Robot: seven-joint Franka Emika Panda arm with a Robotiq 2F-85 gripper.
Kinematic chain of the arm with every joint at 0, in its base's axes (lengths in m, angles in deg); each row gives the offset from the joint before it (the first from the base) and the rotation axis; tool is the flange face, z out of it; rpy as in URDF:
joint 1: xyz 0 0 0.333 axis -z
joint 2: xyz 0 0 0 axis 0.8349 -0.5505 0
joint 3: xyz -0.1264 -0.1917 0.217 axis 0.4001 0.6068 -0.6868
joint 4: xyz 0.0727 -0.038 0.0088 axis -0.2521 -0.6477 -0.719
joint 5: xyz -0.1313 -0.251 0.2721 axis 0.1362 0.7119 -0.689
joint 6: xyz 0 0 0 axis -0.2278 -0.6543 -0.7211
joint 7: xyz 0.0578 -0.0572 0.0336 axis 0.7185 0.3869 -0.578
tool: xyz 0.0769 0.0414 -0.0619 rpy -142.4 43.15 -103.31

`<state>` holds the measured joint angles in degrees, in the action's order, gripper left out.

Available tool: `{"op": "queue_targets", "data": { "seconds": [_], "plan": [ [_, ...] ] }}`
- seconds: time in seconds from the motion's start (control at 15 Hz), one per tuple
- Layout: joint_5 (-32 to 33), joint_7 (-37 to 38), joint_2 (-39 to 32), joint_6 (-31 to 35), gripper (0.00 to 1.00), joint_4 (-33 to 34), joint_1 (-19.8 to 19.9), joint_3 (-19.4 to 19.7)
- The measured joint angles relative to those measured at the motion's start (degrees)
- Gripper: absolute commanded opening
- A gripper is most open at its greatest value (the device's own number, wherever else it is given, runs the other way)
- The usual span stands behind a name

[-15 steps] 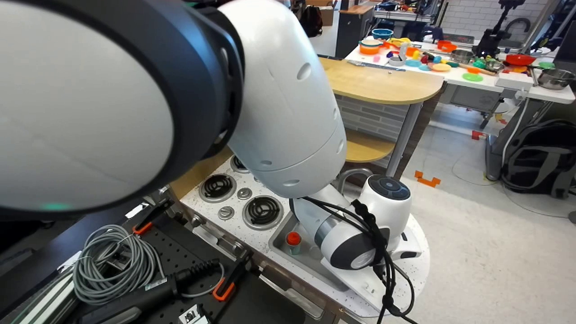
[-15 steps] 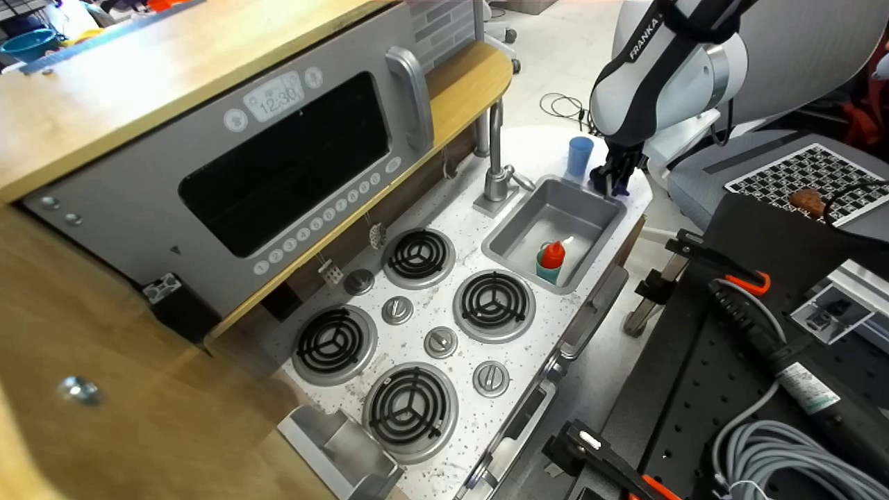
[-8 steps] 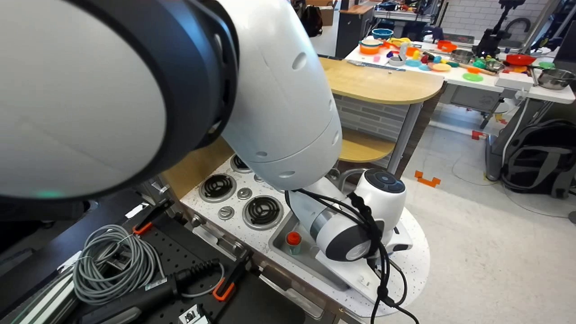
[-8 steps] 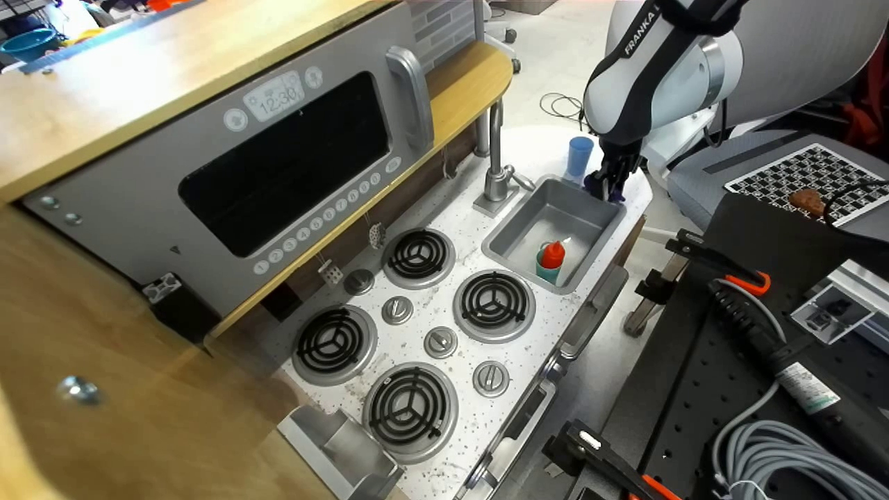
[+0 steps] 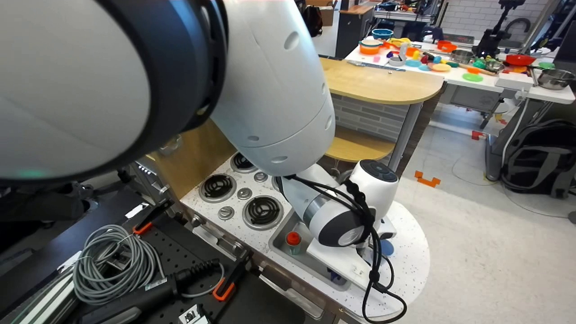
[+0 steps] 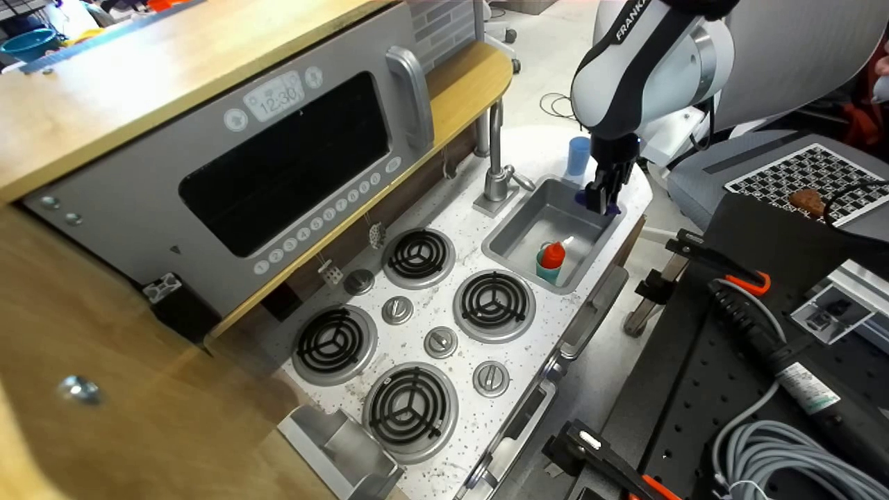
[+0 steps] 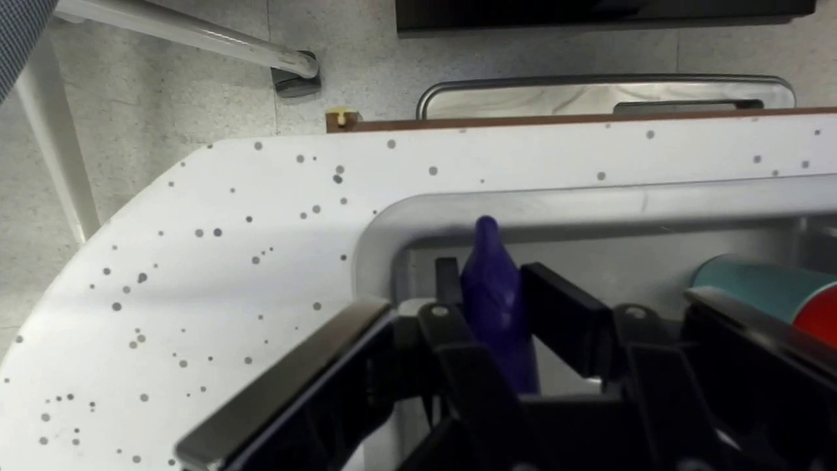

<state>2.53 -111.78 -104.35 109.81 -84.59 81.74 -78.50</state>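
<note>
The purple object — smooth, tapering to a narrow tip — is clamped between the fingers of the gripper, closed just to its width. It is over one end of the grey sink; whether it touches the sink, I cannot tell. Toward the sink's opposite end sits a teal cup with a red thing in its mouth. A blue cup is on the speckled counter, near the gripper.
</note>
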Motion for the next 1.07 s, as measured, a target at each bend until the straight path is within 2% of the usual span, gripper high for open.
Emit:
{"op": "queue_targets", "data": {
  "seconds": [0.4, 1.07],
  "plan": [
    [0.1, -0.1, -1.7, -2.0, 0.07, 1.3, -1.0, -0.6],
    [0.1, -0.1, -7.1, -4.5, 0.07, 9.1, -2.6, -0.8]
  ]
}}
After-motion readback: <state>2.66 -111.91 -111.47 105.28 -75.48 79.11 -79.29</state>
